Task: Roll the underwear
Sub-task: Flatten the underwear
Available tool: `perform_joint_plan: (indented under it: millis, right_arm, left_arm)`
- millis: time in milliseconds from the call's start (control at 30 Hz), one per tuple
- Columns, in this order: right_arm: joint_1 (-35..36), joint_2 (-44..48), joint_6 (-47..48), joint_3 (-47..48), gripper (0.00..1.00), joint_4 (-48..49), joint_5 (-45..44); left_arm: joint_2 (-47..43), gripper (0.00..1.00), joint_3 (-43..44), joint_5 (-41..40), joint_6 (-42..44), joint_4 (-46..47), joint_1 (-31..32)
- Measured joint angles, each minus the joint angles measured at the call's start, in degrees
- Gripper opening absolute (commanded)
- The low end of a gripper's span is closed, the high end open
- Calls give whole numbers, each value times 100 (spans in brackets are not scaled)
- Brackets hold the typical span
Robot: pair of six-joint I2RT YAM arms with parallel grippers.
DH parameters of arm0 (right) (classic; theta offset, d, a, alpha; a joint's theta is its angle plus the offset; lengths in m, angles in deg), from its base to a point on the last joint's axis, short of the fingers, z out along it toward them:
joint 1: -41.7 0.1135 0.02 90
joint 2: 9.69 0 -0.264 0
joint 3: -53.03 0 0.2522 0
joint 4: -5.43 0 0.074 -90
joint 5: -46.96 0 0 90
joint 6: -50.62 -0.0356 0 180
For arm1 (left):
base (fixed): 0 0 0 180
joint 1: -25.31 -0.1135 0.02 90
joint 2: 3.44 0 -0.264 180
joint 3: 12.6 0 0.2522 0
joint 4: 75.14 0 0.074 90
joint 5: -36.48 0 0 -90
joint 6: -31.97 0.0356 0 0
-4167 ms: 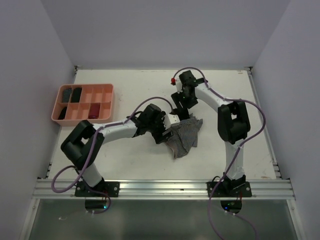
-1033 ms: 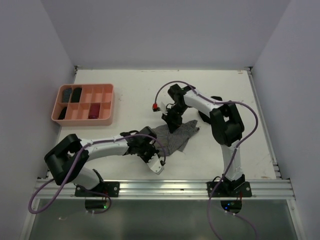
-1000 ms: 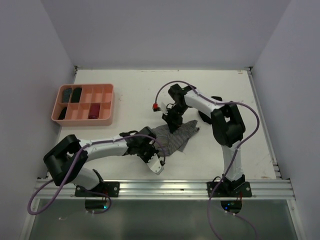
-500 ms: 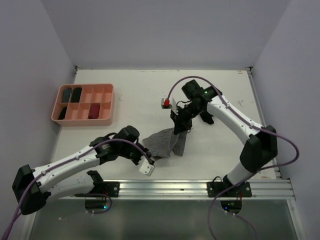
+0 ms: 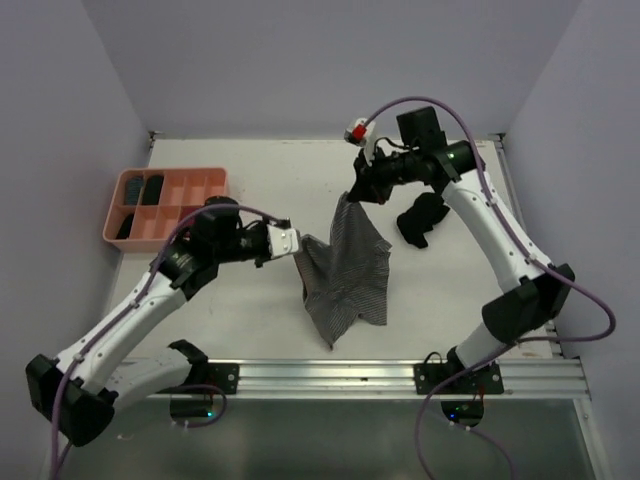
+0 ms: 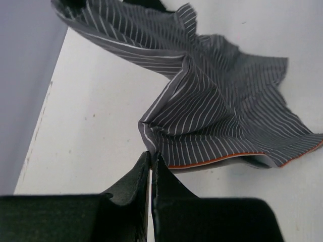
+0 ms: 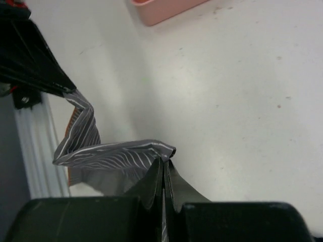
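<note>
The grey-and-white striped underwear (image 5: pixel 345 265) hangs spread above the middle of the table, held by two corners. My left gripper (image 5: pixel 297 243) is shut on its left corner; in the left wrist view the fingertips (image 6: pixel 151 155) pinch the striped cloth (image 6: pixel 217 111) just above its orange-pink edge. My right gripper (image 5: pixel 352 190) is shut on the upper corner. In the right wrist view that gripper (image 7: pixel 164 162) clamps a fold of the striped underwear (image 7: pixel 111 156). The black underwear (image 5: pixel 420 218) lies crumpled on the table to the right, under the right arm.
A salmon-pink compartment tray (image 5: pixel 160 241) with dark rolled items sits at the left; its corner (image 7: pixel 161 7) shows in the right wrist view. A metal rail (image 5: pixel 320 377) runs along the near edge. Walls close in the table on three sides.
Both arms have lifted the striped underwear off the table. The left gripper rose up and left, the right swung back and up. The cloth now hangs stretched between them.
</note>
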Motion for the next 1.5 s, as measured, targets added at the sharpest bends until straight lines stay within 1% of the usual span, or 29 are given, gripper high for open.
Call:
perform_joint_plan:
  millis: [67,133,167,200,233,267,333,367,400,433,467,500,533,600,633,667,733,767,867,933,967,1033,1133,1233,1333,1500]
  right_arm:
    - [-131,-647,-125,413,0,155,-188]
    - [-192,-1329,-223,828,0,282,-387]
    - [-214,-1694,-273,1032,8,369,-516]
    - [-232,-2092,-341,1296,19,367,-638]
    - [-240,-2487,-422,1563,43,422,-778]
    - [-251,-2861,-516,1805,54,481,-957]
    - [-280,-3506,-619,2275,68,496,-1320]
    - [-299,-3783,-726,2461,70,516,-1478]
    - [-343,-3965,-824,2549,72,522,-1624]
    - [-402,-4039,-922,2549,75,483,-1753]
    - [-463,-4050,-988,2535,75,442,-1827]
    - [-555,-4000,-1049,2487,75,459,-1910]
    - [-640,-3910,-1091,2409,69,481,-1945]
    - [-859,-3541,-1123,2076,58,496,-1937]
    - [-970,-3198,-1110,1720,49,581,-1904]
    - [-1071,-2861,-1091,1366,45,562,-1880]
    - [-1185,-2146,-1080,634,39,540,-1738]
    - [-1187,-1808,-1036,280,38,485,-1661]
    - [-1003,-1132,-791,-551,37,232,-1340]
    - [-835,-946,-584,-1047,37,39,-1147]
    - [-778,-929,-507,-1226,37,-52,-1093]
    - [-621,-911,-282,-1733,38,-251,-979]
    - [-332,-907,-31,-2402,40,-476,-999]
    - [-28,-905,46,-2765,41,-535,-1005]
    - [129,-907,107,-2835,41,-494,-997]
    - [114,-970,271,-2979,41,-308,-1016]
  left_arm:
    - [533,0,63,-35,-170,313,-496]
    - [1150,0,122,-164,-313,605,-824]
    - [1488,0,142,-247,-393,763,-973]
    - [1853,6,197,-310,-466,874,-1106]
    - [2227,14,284,-380,-553,975,-1228]
    - [2608,33,393,-466,-632,1075,-1344]
    - [3311,43,741,-634,-861,1139,-1572]
    - [3624,51,949,-706,-1003,1130,-1696]
    - [3851,68,1139,-765,-1128,1137,-1814]
    - [3993,70,1290,-791,-1220,1145,-1943]
    - [4035,80,1381,-793,-1318,1156,-2061]
    - [4000,80,1438,-791,-1349,1176,-2190]
    - [3919,79,1451,-785,-1379,1202,-2277]
    - [3646,74,1451,-693,-1360,1231,-2393]
    - [3475,71,1451,-568,-1320,1213,-2404]
    - [3281,67,1451,-387,-1257,1156,-2387]
    - [2962,63,1434,-68,-1062,953,-2264]
    - [2811,60,1364,44,-922,872,-2146]
    - [2413,54,761,219,-457,662,-1486]
    - [2271,50,229,304,-190,503,-951]
    - [2256,49,-22,350,-42,334,-667]
    - [2269,49,-352,376,195,66,-334]
    - [2267,50,-675,299,505,-219,2]
    - [2267,52,-872,197,699,-269,297]
    - [2267,54,-1051,127,828,-234,522]
    - [2269,53,-1200,-11,973,-136,616]
